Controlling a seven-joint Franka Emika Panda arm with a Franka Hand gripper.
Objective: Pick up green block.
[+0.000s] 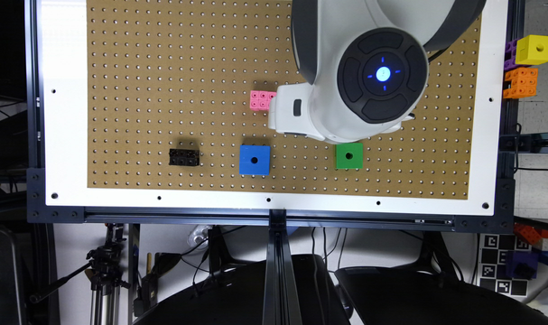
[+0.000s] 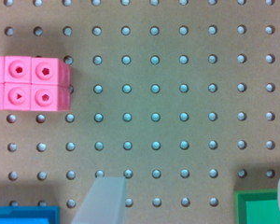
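Clearly the grasp has not begun: the green block [image 1: 349,155] sits alone on the brown pegboard [image 1: 165,90], toward the exterior view's right and in the same row as the blue cube [image 1: 254,160] and the black brick [image 1: 184,157] further to the exterior view's left. In the exterior view the arm's white wrist [image 1: 296,110] hangs over the board beside the pink brick cluster [image 1: 261,100], right at the green block's edge. In the wrist view the gripper [image 2: 193,198] stands spread, one translucent fingertip [image 2: 105,200] at one side of the picture and a sliver of the other at the opposite edge, overlapping the corner of the green block [image 2: 261,207]; between them lie bare board and part of the green block.

The main risk, judged from this offset, is a descent made before the gripper is centred: one finger would land on the block's top face or its edge and shove or tip it instead of straddling it. A second risk is drifting toward the blue cube, which peeks into the wrist view [image 2: 23,214] beside the other finger and has the same holed top; closing there would take the wrong thing. The block's smooth plastic sides could also slip if pinched near a corner
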